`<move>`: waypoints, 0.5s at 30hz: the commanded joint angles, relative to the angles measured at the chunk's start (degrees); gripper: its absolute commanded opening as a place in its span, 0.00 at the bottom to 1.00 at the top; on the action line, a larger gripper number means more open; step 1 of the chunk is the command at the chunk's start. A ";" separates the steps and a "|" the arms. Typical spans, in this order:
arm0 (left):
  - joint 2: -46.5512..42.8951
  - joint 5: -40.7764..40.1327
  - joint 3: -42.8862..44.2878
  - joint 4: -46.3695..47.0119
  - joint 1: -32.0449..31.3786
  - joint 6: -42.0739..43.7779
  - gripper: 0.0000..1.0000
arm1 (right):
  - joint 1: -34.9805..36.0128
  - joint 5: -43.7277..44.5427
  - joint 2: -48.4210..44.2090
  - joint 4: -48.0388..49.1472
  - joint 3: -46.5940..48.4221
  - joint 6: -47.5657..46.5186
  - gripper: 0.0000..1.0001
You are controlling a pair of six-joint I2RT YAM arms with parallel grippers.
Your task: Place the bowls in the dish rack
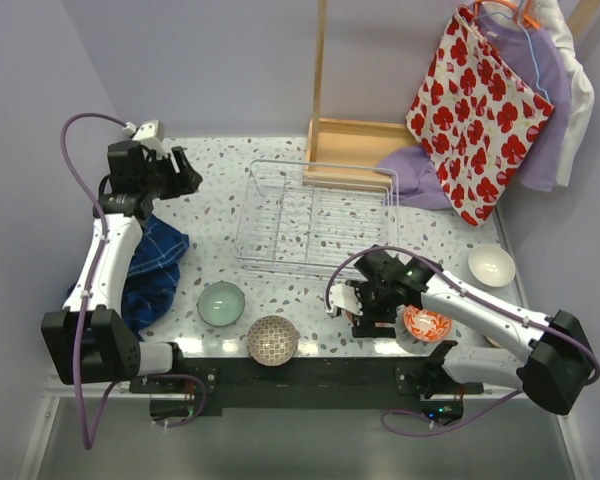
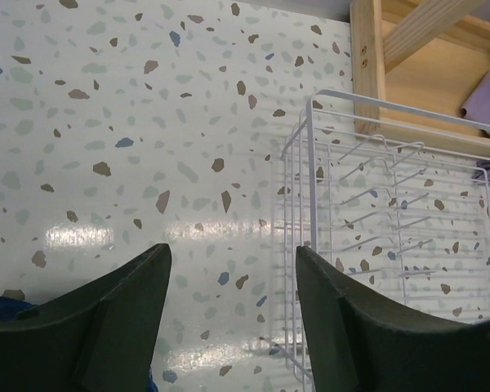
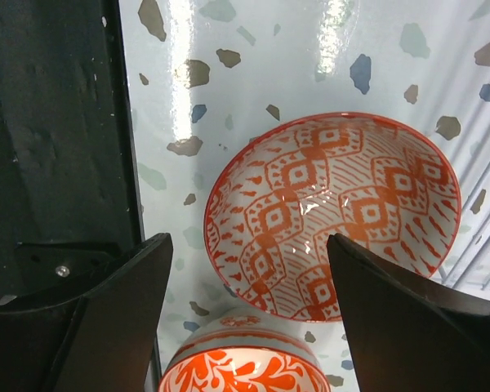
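Note:
The clear wire dish rack (image 1: 315, 215) stands mid-table with nothing in it; its near corner (image 2: 392, 245) shows in the left wrist view. My right gripper (image 1: 365, 305) hangs open over an orange diamond-patterned bowl (image 3: 335, 216), its fingers either side of the bowl's near rim (image 3: 249, 238). A second orange floral bowl (image 3: 241, 367) sits just beneath the wrist (image 1: 427, 323). A pale green bowl (image 1: 221, 303), a brown net-patterned bowl (image 1: 272, 340) and a white bowl (image 1: 491, 265) rest on the table. My left gripper (image 1: 185, 170) is open and empty (image 2: 233, 247), left of the rack.
A shallow wooden box (image 1: 355, 150) stands behind the rack, with purple cloth (image 1: 420, 180) draped into it. A red-flowered bag (image 1: 480, 110) hangs at the back right. A blue cloth (image 1: 150, 265) lies by the left arm. The table's black front strip (image 3: 57, 122) is close to the right gripper.

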 commanded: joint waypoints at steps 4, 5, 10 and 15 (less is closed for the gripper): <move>-3.91 0.84 -2.22 2.25 1.96 0.57 0.67 | 3.22 2.54 0.97 4.80 -2.36 0.76 0.77; -4.00 0.84 -2.66 2.34 1.97 0.39 0.67 | 3.39 2.90 1.06 5.24 -2.63 0.93 0.76; -4.09 1.11 -3.63 2.87 2.32 0.04 0.67 | 4.01 4.57 2.03 7.62 -4.21 1.28 0.68; -4.44 1.46 -3.90 2.96 2.32 -0.05 0.67 | 4.01 5.36 2.29 9.11 -5.18 2.43 0.56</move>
